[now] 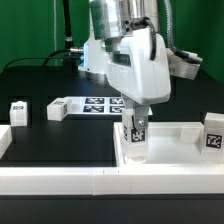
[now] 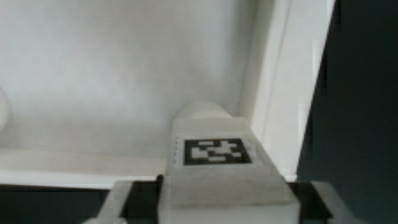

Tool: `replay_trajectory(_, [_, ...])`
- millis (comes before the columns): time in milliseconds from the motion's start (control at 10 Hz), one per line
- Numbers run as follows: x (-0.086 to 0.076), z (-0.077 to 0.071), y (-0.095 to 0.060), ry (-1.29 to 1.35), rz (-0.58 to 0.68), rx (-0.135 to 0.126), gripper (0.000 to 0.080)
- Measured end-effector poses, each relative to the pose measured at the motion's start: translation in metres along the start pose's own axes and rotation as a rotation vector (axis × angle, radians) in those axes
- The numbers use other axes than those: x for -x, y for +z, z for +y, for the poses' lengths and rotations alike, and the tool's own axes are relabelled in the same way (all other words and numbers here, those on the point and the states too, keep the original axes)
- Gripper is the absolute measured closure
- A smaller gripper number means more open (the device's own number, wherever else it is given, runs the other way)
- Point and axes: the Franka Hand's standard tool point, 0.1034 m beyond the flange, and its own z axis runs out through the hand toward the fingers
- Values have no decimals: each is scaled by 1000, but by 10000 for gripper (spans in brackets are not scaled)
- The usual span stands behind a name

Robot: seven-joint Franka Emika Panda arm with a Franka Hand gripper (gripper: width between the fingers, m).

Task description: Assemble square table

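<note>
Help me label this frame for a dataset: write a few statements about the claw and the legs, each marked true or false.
1. The claw is shut on a leg. True.
2. The held leg is far from the tabletop. False: it is right beside the tabletop's raised rim.
3. Two loose legs sit on the black table, toward the exterior view's left. True.
4. No leg is at the tabletop's end on the exterior view's right. False: another leg is there.
</note>
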Motion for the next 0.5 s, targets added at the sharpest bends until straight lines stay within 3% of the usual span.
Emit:
replay_trajectory(200, [0, 0, 0, -11, -2, -2, 508])
replay_trajectory(300, [-3, 1, 0, -138, 4, -8, 284])
replay_trajectory(400, [-4, 1, 0, -196, 5, -7, 284])
replay_trajectory(500, [-4, 1, 1, -238, 6, -6, 175])
